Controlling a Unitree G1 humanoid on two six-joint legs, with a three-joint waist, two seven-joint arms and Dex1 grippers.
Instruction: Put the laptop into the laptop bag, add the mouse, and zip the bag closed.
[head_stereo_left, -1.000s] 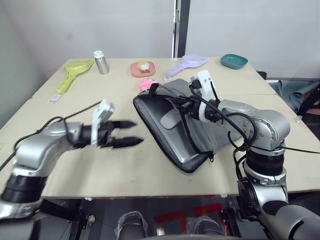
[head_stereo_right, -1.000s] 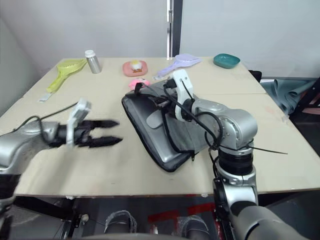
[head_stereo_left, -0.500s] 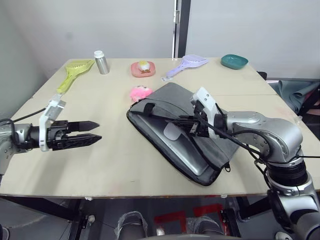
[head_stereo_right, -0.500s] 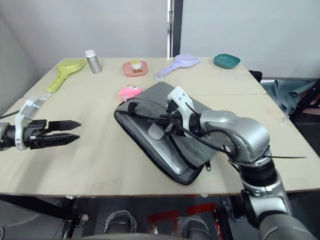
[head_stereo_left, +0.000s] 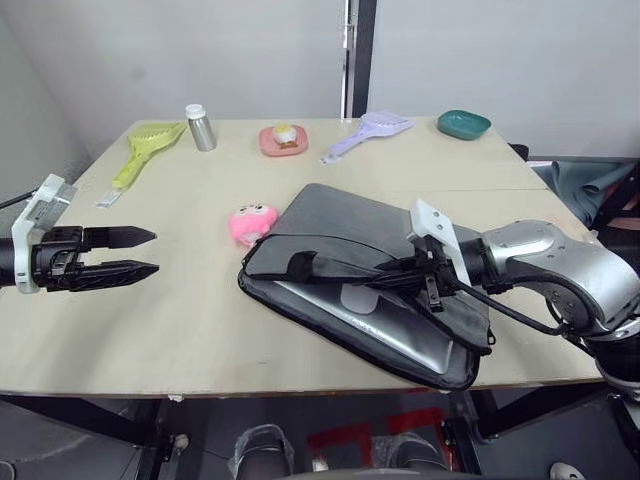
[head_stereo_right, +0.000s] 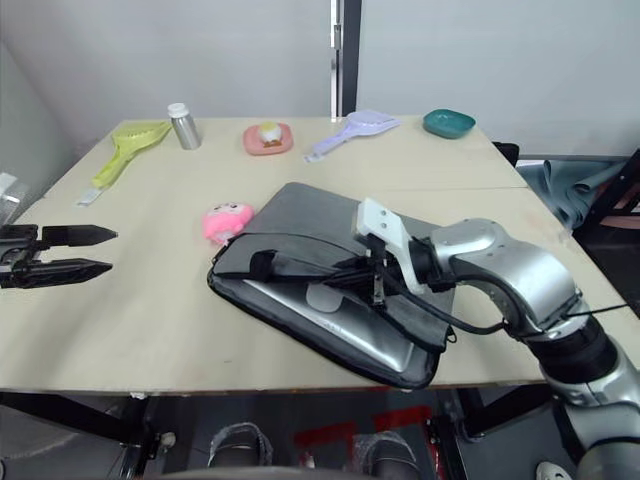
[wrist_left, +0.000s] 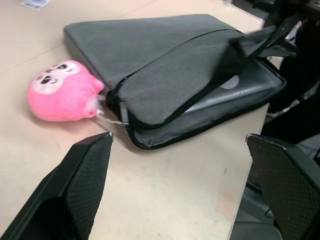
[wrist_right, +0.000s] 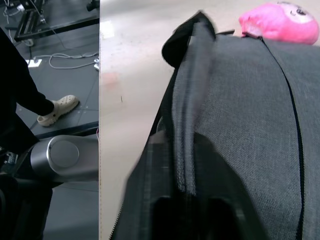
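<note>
The grey laptop bag lies flat near the table's front right, its mouth gaping toward me. The silver laptop sits inside it, partly showing through the mouth. A pale oval patch lies on the laptop's lid; I cannot tell if it is the mouse. My right gripper is shut on the bag's upper edge by a black strap and holds that flap slightly raised. My left gripper hovers open over the table's left side, well clear of the bag, fingers pointing toward it.
A pink plush toy touches the bag's far left corner. Along the back stand a green scoop, a metal bottle, a pink plate, a purple scoop and a teal bowl.
The bag went from propped up to lying flat and slid toward the front right, drawn by my right gripper. The left gripper pulled back to the left. The pink toy came into full view.
</note>
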